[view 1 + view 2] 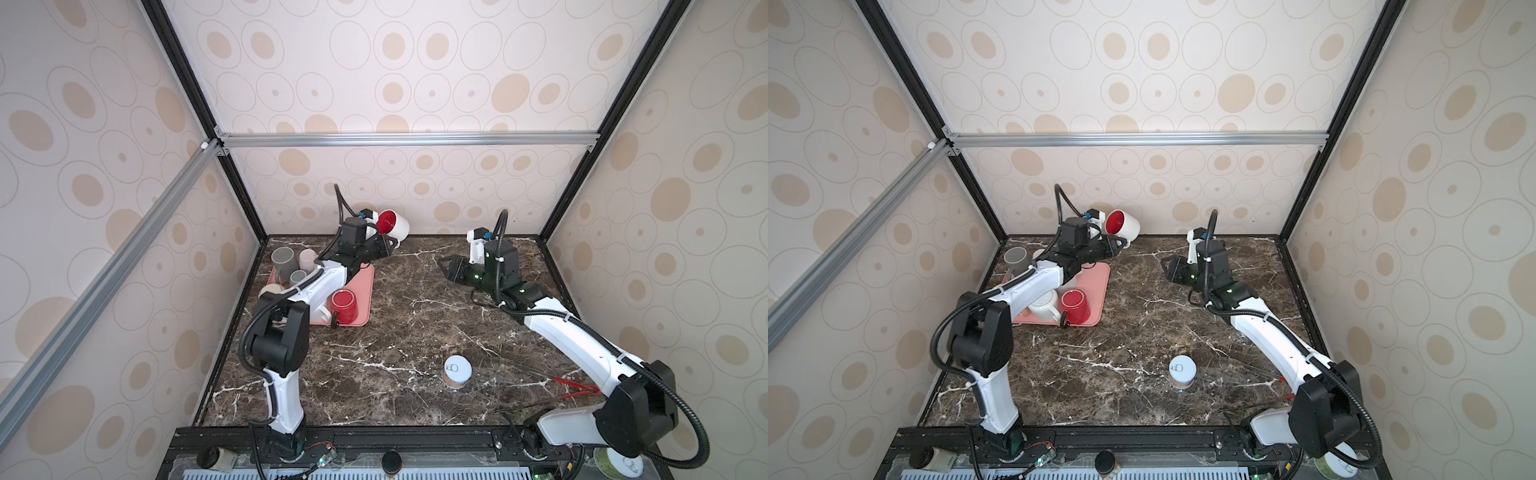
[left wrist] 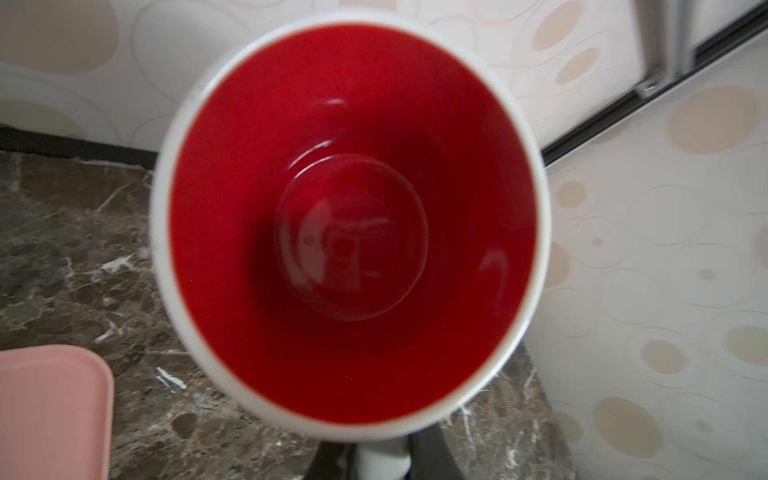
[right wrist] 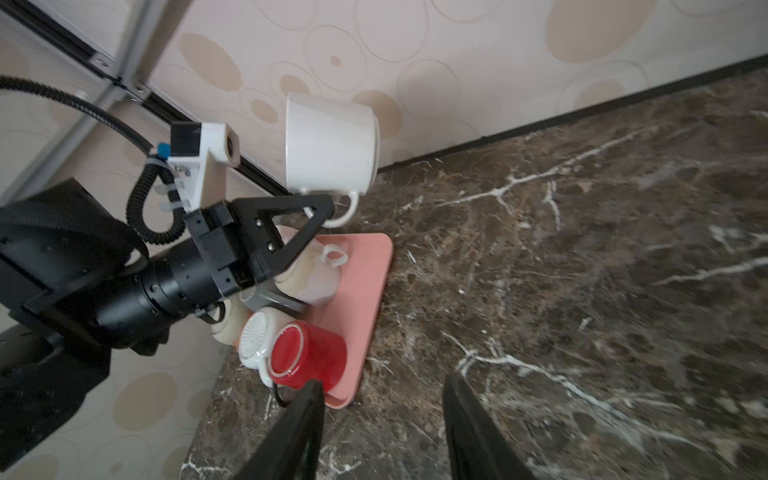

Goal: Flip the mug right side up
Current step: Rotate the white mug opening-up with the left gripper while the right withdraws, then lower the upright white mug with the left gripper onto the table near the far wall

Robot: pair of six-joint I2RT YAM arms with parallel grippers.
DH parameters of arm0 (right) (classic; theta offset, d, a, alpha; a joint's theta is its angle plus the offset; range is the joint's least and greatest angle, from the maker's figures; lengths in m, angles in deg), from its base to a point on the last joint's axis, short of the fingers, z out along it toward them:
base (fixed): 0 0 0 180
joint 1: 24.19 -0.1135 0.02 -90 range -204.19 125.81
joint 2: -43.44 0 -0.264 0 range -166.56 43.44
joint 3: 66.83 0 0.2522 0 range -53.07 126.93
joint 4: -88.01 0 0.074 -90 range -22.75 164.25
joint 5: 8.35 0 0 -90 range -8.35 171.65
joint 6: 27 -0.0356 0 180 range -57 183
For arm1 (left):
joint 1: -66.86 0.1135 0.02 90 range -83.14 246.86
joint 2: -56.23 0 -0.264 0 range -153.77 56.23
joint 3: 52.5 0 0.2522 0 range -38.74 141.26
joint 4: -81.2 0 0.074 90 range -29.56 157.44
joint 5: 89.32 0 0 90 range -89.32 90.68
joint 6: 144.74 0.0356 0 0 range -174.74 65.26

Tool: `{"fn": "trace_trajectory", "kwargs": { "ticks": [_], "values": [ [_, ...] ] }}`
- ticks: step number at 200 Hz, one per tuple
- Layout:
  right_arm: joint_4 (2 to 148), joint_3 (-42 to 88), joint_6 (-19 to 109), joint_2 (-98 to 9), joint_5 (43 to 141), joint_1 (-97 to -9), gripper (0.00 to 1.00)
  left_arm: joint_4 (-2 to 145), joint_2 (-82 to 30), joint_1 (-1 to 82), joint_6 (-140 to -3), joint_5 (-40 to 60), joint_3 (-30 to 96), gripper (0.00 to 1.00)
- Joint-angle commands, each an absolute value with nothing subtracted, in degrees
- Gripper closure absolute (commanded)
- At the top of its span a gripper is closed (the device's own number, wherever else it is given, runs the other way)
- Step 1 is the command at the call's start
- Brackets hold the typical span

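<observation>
In both top views the left tool (image 1: 388, 245) grips the handle of the white mug (image 1: 394, 226), which hangs on its side above the far part of the desk (image 1: 415, 332), mouth turned left. The right tool (image 1: 444, 268) hangs empty, jaws apart, further right. The left wrist view looks straight into the mug's red inside. The right wrist view shows the mug clear of the desk, beyond the pink tray (image 3: 365, 291).
</observation>
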State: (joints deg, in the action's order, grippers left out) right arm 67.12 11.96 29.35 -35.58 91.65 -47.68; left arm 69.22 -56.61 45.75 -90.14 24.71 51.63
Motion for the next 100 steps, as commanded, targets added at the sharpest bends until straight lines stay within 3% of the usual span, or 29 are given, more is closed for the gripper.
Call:
{"fn": "trace_trajectory", "kwargs": {
  "ticks": [1, 71, 100],
  "values": [
    [56.6, 15.7, 33.9, -38.7, 90.5, -46.1, 0.50, 57.6, -62.6, 44.1, -81.4, 17.4, 64.5, 1.00],
    [53.2, 19.1, 37.6, -45.8, 88.9, -45.2, 0.49, 33.4, -90.2, 42.9, -73.5, 3.3, 107.5, 1.00],
    [52.1, 20.9, 38.1, -48.5, 88.6, -45.1, 0.50, 34.0, -94.2, 42.9, -73.1, 2.4, 110.2, 1.00]
  ]
}}
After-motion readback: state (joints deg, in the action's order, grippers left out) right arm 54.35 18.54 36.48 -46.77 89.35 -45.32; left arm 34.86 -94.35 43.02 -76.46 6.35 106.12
